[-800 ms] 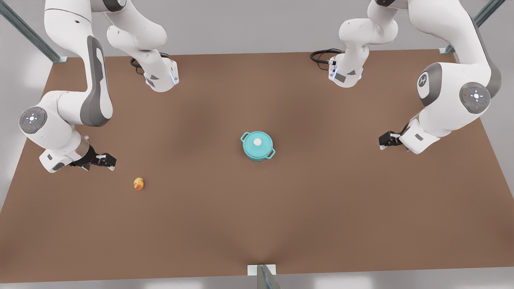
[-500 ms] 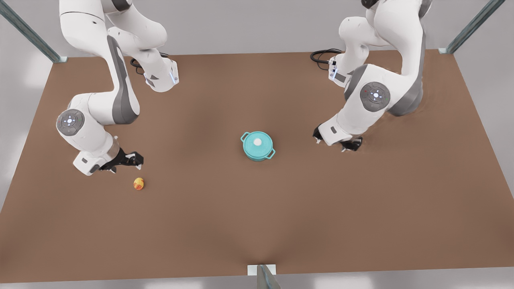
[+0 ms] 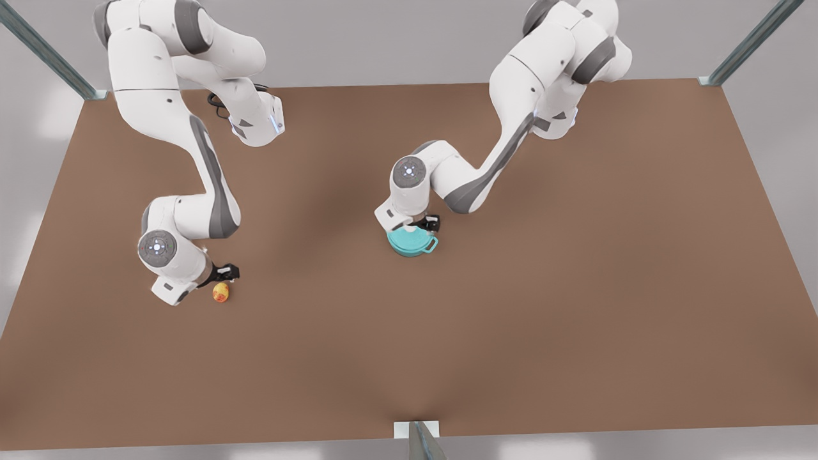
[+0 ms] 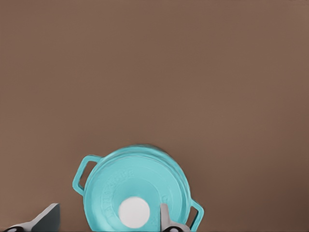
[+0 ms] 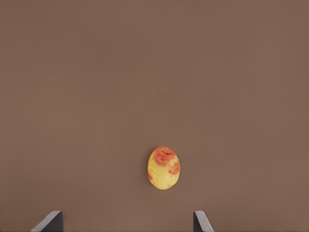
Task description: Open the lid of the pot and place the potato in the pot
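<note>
The teal pot (image 3: 414,246) stands mid-table with its teal lid (image 4: 137,176) on; the lid's white knob (image 4: 133,211) sits at its centre. My left gripper (image 3: 420,225) (image 4: 107,223) hovers open just above the lid, one fingertip (image 4: 164,215) beside the knob. In the front view this gripper hides only the back part of the lid. The yellow potato (image 3: 220,292) (image 5: 163,167) with orange-red blotches lies on the table at the front view's left. My right gripper (image 3: 227,273) (image 5: 126,223) hangs open close beside and above it, not touching.
The brown table (image 3: 575,319) stretches wide around both things. Arm bases (image 3: 255,124) and black cables (image 3: 511,89) sit at the back edge. A metal post (image 3: 418,437) stands at the front edge.
The left gripper swung in from the front view's right to above the pot lid. The right gripper moved from the far side toward the potato. Pot and potato have not moved.
</note>
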{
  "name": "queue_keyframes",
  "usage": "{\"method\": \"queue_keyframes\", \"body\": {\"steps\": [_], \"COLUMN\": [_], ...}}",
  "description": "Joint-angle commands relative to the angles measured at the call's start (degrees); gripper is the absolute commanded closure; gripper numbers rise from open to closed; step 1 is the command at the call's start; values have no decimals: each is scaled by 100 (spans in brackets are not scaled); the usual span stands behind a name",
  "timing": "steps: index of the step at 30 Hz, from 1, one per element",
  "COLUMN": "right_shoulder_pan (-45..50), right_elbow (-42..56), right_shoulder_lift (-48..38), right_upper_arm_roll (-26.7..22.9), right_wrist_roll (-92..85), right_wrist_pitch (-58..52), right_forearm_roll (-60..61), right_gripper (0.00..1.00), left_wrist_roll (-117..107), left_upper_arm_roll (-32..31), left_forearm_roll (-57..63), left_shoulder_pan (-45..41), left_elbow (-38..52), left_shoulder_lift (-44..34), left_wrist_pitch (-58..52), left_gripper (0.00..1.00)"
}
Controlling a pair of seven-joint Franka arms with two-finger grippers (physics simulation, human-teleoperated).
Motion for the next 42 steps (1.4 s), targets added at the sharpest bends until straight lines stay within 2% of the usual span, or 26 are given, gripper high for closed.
{"method": "queue_keyframes", "body": {"steps": [1, 8, 12, 30, 31, 32, 34, 35, 38, 42], "right_shoulder_pan": [-1, -45, -159, -282, -274, -282, -282, -282, -423, -529], "right_elbow": [-5, -5, -444, -928, -954, -963, -963, -963, -963, -963], "right_shoulder_lift": [171, 681, 716, 848, 848, 848, 848, 839, 830, 830], "right_upper_arm_roll": [-35, -237, -254, -114, -114, -114, -114, -114, -114, -114], "right_wrist_roll": [-14, 21, 13, -40, -40, -40, -40, -40, -172, -347], "right_wrist_pitch": [858, 1702, 2361, 2520, 2520, 2520, 2520, 2520, 2520, 2520], "right_forearm_roll": [-37, 7, 7, 288, 288, 288, 288, 288, 288, 288], "right_gripper": [0, 0, 0, 0, 0, 0, 5, 10, 11, 11], "left_wrist_roll": [-3322, -3559, -3559, -3577, -3577, -3577, -3550, -3541, -3384, -3146], "left_upper_arm_roll": [0, 26, 26, 35, 26, 26, 35, 35, 35, 44], "left_forearm_roll": [261, 481, 709, 850, 850, 850, 850, 850, 850, 850], "left_shoulder_pan": [-54, -150, -142, -168, -168, -168, -168, -168, -150, -63], "left_elbow": [-141, -642, -844, -1020, -1020, -1020, -1011, -1011, -950, -554], "left_shoulder_lift": [66, -13, -5, 92, 92, 92, 74, 74, -5, -40], "left_wrist_pitch": [613, 1034, 1149, 1219, 1228, 1219, 1210, 1202, 895, 349], "left_gripper": [0, 0, 0, 0, 4, 16, 56, 62, 74, 75]}}
